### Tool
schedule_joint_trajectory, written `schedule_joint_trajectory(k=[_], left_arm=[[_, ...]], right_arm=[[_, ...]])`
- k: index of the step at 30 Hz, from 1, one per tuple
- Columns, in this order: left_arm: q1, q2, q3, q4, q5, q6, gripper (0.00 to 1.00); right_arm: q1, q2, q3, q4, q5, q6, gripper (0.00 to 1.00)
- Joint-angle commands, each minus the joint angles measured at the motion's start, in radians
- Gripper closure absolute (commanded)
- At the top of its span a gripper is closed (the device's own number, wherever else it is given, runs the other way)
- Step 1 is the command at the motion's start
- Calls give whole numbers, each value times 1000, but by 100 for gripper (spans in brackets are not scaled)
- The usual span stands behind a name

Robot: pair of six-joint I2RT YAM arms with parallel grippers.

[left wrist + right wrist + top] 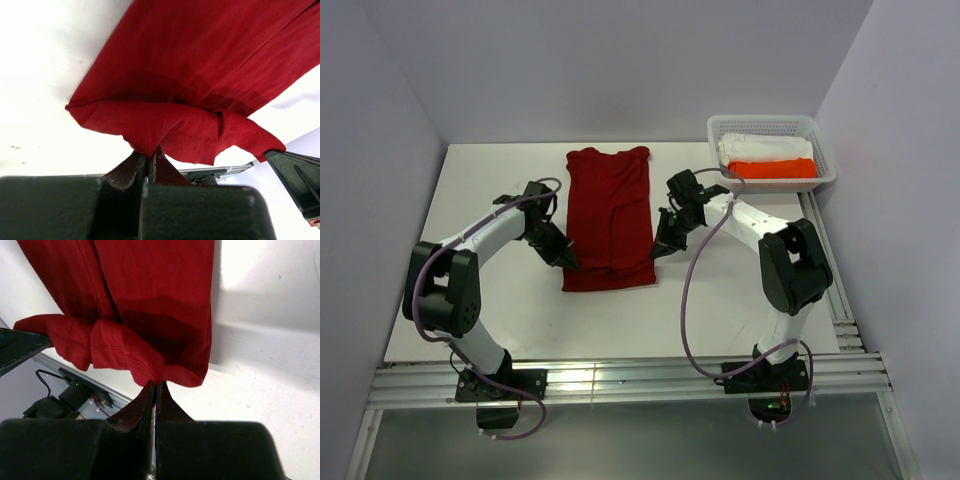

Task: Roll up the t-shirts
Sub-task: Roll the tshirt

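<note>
A dark crimson t-shirt [610, 215] lies folded lengthwise into a narrow strip on the white table, neck end at the far side. My left gripper [570, 262] is shut on the near left corner of its hem, and my right gripper [656, 252] is shut on the near right corner. In the left wrist view the hem [165, 130] is lifted and bunched just above my closed fingertips [149, 156]. The right wrist view shows the same pinched hem [145, 360] above my right gripper [157, 385], the cloth sagging between the two grips.
A white plastic basket [825, 175] stands at the back right, holding a white roll [760, 147] and a bright orange bundle [775, 168]. Grey walls close in both sides and the back. Aluminium rails [620, 385] run along the table's near edge.
</note>
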State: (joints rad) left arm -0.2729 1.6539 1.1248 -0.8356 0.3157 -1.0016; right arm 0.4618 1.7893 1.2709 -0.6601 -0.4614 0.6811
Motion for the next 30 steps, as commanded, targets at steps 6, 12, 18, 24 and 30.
schedule_joint_trajectory(k=[6, 12, 18, 24, 30], left_arm=[[9, 58, 95, 4, -13, 49, 100], [9, 107, 109, 10, -17, 64, 99], [21, 132, 113, 42, -18, 66, 97], [24, 122, 142, 76, -23, 60, 69], [46, 87, 173, 99, 9, 26, 20]], right_arm=[[-22, 39, 82, -18, -5, -25, 100], [-28, 70, 76, 4, -5, -18, 98], [-32, 105, 99, 33, -17, -9, 92], [-46, 119, 114, 73, -28, 23, 81], [-66, 67, 93, 145, 3, 81, 53]])
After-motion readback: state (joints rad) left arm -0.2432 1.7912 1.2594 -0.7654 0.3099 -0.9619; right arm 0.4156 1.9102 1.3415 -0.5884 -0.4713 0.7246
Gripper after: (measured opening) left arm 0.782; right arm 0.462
